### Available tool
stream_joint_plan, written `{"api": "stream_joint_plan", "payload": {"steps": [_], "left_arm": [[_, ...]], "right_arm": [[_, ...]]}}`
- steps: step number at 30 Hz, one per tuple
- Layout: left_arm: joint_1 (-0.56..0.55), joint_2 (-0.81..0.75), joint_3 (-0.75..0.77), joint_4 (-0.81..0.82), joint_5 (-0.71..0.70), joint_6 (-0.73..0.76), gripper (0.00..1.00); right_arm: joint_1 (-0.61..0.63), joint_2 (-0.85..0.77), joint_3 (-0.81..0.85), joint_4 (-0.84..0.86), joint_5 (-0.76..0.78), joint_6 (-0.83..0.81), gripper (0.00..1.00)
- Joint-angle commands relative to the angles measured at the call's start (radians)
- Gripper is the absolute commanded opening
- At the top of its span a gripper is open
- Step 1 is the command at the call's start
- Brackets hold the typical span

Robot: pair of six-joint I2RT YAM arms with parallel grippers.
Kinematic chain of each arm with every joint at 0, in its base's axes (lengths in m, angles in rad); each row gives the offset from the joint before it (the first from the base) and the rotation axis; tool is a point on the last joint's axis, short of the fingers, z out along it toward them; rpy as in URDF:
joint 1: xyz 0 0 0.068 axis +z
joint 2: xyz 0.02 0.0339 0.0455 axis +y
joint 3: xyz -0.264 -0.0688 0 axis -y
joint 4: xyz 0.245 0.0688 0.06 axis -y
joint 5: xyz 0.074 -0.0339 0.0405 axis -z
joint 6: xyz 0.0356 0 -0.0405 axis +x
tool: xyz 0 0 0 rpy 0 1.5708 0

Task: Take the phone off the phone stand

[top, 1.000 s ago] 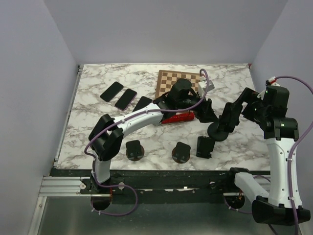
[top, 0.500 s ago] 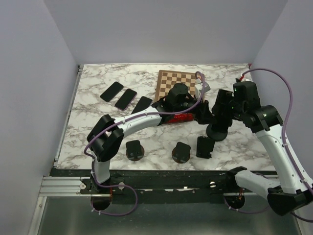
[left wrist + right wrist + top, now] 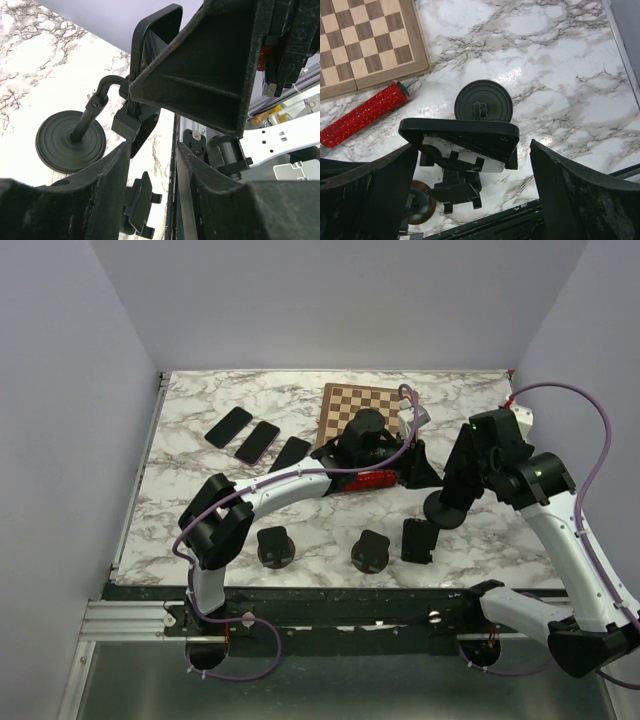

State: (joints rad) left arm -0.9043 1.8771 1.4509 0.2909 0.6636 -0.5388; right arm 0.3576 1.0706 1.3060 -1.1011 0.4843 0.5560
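A black phone (image 3: 460, 135) stands in the cradle of a black phone stand with a round base (image 3: 483, 100). My right gripper (image 3: 472, 146) is open wide, with one finger on each side of the phone's top edge and a gap on both sides. In the top view it (image 3: 463, 465) hangs over the stand (image 3: 443, 510) and hides only part of the phone. My left gripper (image 3: 151, 165) is open a little and empty, well above the table, left of the stand. The left wrist view also shows the phone (image 3: 152, 45).
A chessboard (image 3: 360, 410) and a red glitter tube (image 3: 365, 481) lie behind the left arm. Three phones (image 3: 257, 441) lie flat at the back left. Three empty stands (image 3: 275, 545), (image 3: 371, 551), (image 3: 418, 539) stand near the front edge.
My right arm has swung in from the right and brought its open gripper down over the phone on the stand. The left arm has barely moved.
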Motion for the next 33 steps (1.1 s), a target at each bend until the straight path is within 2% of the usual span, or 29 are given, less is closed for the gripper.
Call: {"api": "stream_joint_plan", "payload": {"steps": [1, 5, 12, 15, 21, 23, 26, 33], "left_arm": [[0.001, 0.016, 0.009, 0.021, -0.019, 0.017, 0.51], [0.003, 0.053, 0.072, -0.014, 0.025, 0.046, 0.56], [0.039, 0.142, 0.207, -0.078, 0.181, 0.106, 0.43], [0.041, 0.158, 0.222, -0.080, 0.211, 0.119, 0.43], [0.038, 0.185, 0.209, -0.056, 0.212, 0.113, 0.58], [0.033, 0.196, 0.213, -0.040, 0.210, 0.099, 0.59], [0.026, 0.211, 0.210, 0.009, 0.180, 0.062, 0.58], [0.001, 0.209, 0.167, 0.081, 0.081, 0.028, 0.47]], "right_arm": [[0.012, 0.006, 0.029, -0.069, 0.071, 0.113, 1.00], [0.012, -0.021, 0.023, -0.019, 0.020, 0.106, 1.00], [0.012, -0.004, 0.064, -0.009, -0.017, 0.111, 1.00], [0.011, 0.004, 0.074, -0.014, -0.005, 0.121, 1.00], [0.012, 0.011, 0.056, -0.012, -0.009, 0.134, 1.00], [0.012, 0.012, 0.046, -0.011, -0.006, 0.134, 1.00], [0.012, 0.012, 0.047, -0.012, 0.003, 0.138, 1.00], [0.012, 0.031, 0.069, -0.036, 0.048, 0.127, 1.00]]}}
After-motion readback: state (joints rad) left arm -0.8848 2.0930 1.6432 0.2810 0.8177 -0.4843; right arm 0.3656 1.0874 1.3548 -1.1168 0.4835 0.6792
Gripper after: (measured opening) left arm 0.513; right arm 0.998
